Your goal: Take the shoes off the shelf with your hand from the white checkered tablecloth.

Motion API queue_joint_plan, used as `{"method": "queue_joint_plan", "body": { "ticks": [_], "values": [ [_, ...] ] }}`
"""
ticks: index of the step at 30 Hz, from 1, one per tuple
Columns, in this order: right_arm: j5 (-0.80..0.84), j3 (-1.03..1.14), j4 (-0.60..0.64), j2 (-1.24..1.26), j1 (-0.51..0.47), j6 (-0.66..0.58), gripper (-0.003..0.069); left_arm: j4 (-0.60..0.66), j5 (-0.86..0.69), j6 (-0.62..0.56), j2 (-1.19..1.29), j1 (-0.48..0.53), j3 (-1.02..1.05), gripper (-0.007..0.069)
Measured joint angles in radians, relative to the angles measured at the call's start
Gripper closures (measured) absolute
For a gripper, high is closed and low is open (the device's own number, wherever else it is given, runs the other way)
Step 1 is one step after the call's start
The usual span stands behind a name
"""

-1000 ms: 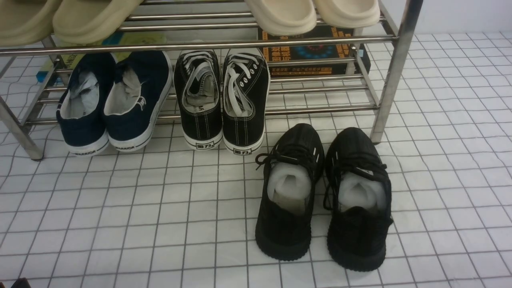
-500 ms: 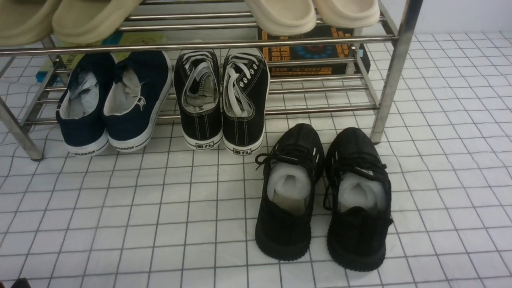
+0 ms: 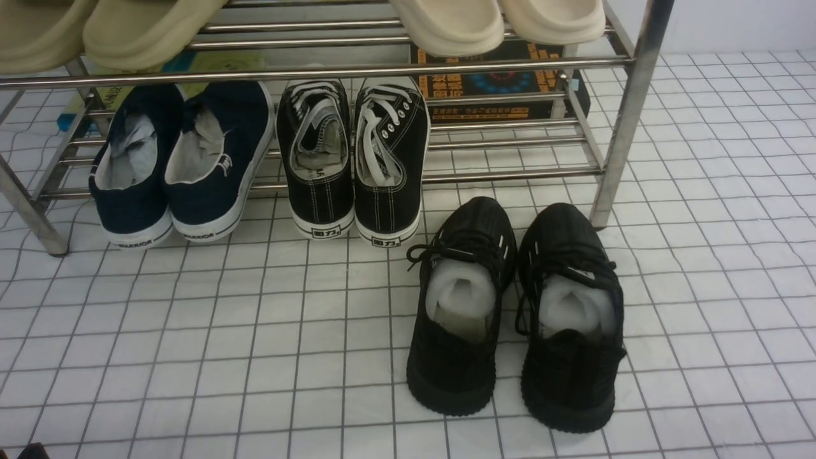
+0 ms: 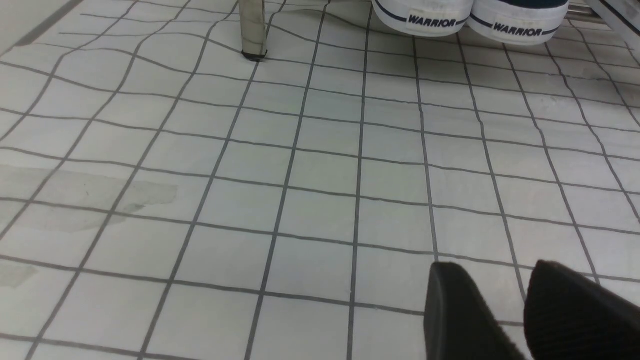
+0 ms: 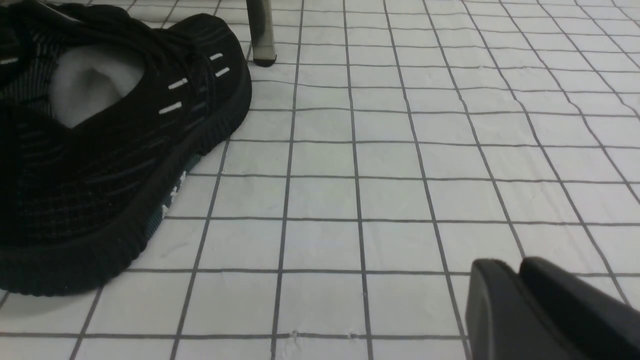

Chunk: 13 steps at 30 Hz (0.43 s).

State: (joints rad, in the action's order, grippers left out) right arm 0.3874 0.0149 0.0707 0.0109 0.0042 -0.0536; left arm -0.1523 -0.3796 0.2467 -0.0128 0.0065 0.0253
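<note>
Nearest the wrist cameras, where the tips of the black left gripper point(image 4: 497, 265) show, its fingers stand slightly apart with only bare cloth between them. The tips of the dark right gripper point(image 5: 510, 262) sit very close together, and whether they are open or shut I cannot tell; no item is visible in either one. Just ahead, the all-black knit sneakers with ribbed soles point(image 3: 452, 363) rest side by side on the white cloth with a thin dark grid point(image 3: 191, 344), off the rack, toes pointing towards it (white stuffing fills both openings). Beyond their toes stands the low rack of shiny steel tubes point(image 3: 510, 174). On its lower tier are the black canvas sneakers with white laces point(image 3: 389, 210) and, to their left, the navy slip-ons with white soles point(image 3: 207, 207). The upper tier carries olive-beige slides point(image 3: 127, 48) at the left and cream slides point(image 3: 456, 32) towards the right. Farther back, behind the lower bars, lie a green-and-blue printed item point(image 3: 217, 62) and a black item with orange print point(image 3: 491, 83).
</note>
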Motion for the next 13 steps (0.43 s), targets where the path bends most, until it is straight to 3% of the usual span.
{"method": "queue_joint_plan", "body": {
  "ticks": [13],
  "values": [
    [0.0,0.0,0.001,0.0,0.0,0.0,0.0564,0.0,0.0,0.0,0.0,0.0,0.0,0.0385]
  ]
}}
